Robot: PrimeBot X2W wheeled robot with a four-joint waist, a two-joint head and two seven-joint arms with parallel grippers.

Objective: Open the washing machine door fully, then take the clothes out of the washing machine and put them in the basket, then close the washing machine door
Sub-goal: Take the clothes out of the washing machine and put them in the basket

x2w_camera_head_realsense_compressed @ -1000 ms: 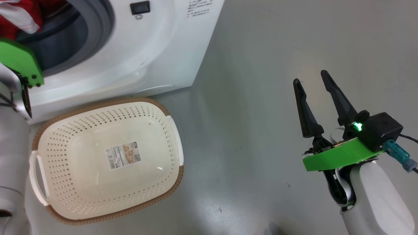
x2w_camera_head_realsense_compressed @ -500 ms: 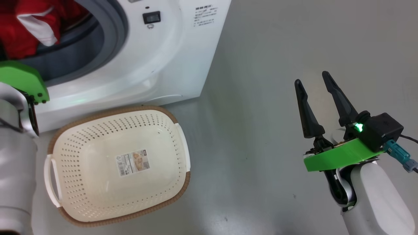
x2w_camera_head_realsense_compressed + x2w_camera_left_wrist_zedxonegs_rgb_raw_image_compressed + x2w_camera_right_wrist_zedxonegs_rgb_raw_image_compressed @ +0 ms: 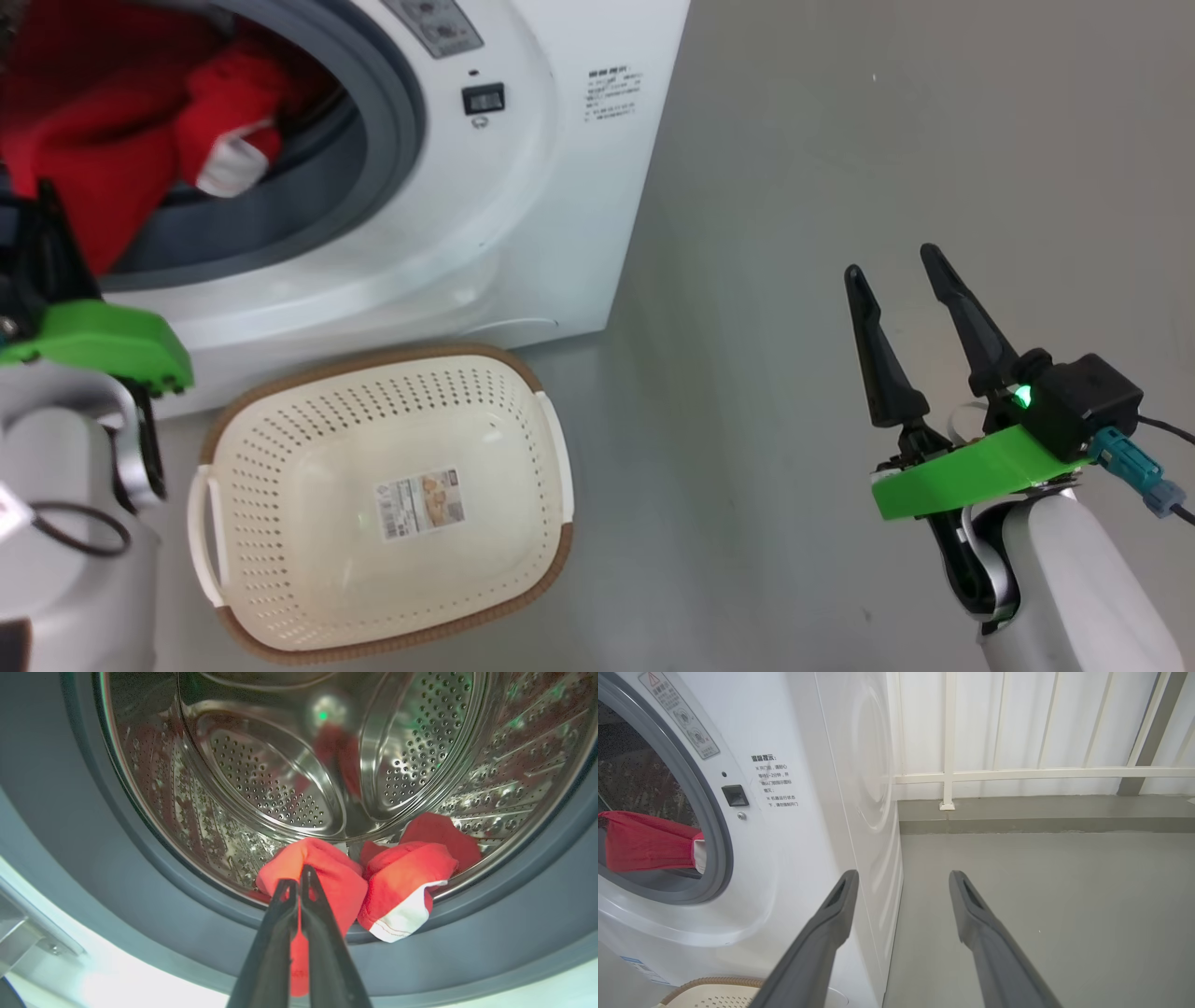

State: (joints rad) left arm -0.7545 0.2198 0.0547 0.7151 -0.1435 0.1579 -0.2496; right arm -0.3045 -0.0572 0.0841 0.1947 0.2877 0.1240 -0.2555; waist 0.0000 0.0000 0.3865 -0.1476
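Left wrist view: the clothes (image 3: pixel 406 872) lie bunched at the front lip of the drum (image 3: pixel 261 779), spilling onto the grey gasket (image 3: pixel 140 882). The left gripper (image 3: pixel 298 879) reaches into the opening, clenched on a red fold. The basket (image 3: pixel 373 359) sits just beside the front of the washing machine (image 3: pixel 523 215). The right gripper (image 3: pixel 890 261) hangs well apart over bare floor (image 3: pixel 840 140) — fingers spread, holding nothing — with a white railing (image 3: pixel 1017 772) beyond.

Bare grey floor (image 3: pixel 794 187) lies open all round my right gripper (image 3: pixel 890 261). The basket (image 3: pixel 557 457) stands just beside the washing machine (image 3: pixel 560 187), under its open mouth; red clothes (image 3: pixel 327 877) bunch across the lower gasket (image 3: pixel 140 882), leaving the drum (image 3: pixel 261 774) above them free
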